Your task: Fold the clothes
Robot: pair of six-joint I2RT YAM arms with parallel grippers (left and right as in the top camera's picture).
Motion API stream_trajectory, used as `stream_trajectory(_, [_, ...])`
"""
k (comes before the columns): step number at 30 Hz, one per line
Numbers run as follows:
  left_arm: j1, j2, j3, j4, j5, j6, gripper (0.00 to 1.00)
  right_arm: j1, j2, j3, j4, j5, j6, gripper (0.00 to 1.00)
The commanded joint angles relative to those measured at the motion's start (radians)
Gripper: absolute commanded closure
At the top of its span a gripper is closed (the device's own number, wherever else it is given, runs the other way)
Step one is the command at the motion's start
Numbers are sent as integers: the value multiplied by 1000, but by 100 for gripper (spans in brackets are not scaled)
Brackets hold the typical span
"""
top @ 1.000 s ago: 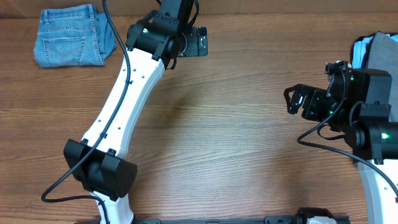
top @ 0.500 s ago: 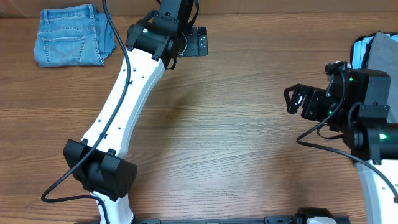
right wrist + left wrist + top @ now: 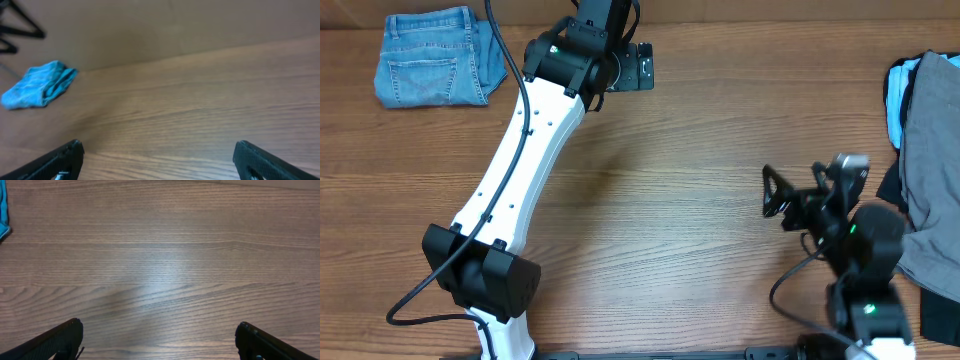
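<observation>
My left end effector (image 3: 160,338) is up near the far edge of the worktop (image 3: 680,230), a little left of its middle. Its two fingers (image 3: 60,337) are spread wide, with only bare wood grain between them. My right end effector (image 3: 776,192) is toward the near right part of the worktop, pointing left, with its fingers likewise apart and gripping nothing. The jeans (image 3: 430,58) lie folded into a flat packet in the far left corner, one stitched back pocket facing up, well apart from both end effectors. Along the right edge is a heap of other clothes. A grey garment (image 3: 932,150) is draped on top, a pale blue garment (image 3: 897,88) peeks out at its far side, and a dark garment (image 3: 892,185) shows beneath its left border. In my right wrist view a blurred blue bundle (image 3: 37,86) lies far off on the wood, and I cannot tell which garment it is
</observation>
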Motion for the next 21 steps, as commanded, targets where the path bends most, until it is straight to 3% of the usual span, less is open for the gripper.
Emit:
stream_trajectory(1, [5, 5, -6, 3, -12, 19, 0, 38, -100, -156, 130, 13, -5, 0])
stream_trajectory(7, [5, 5, -6, 3, -12, 19, 0, 45, -240, -335, 283, 2, -4, 0])
stream_trajectory(21, [5, 5, -6, 3, -12, 19, 0, -1, -458, -390, 208, 13, -44, 0])
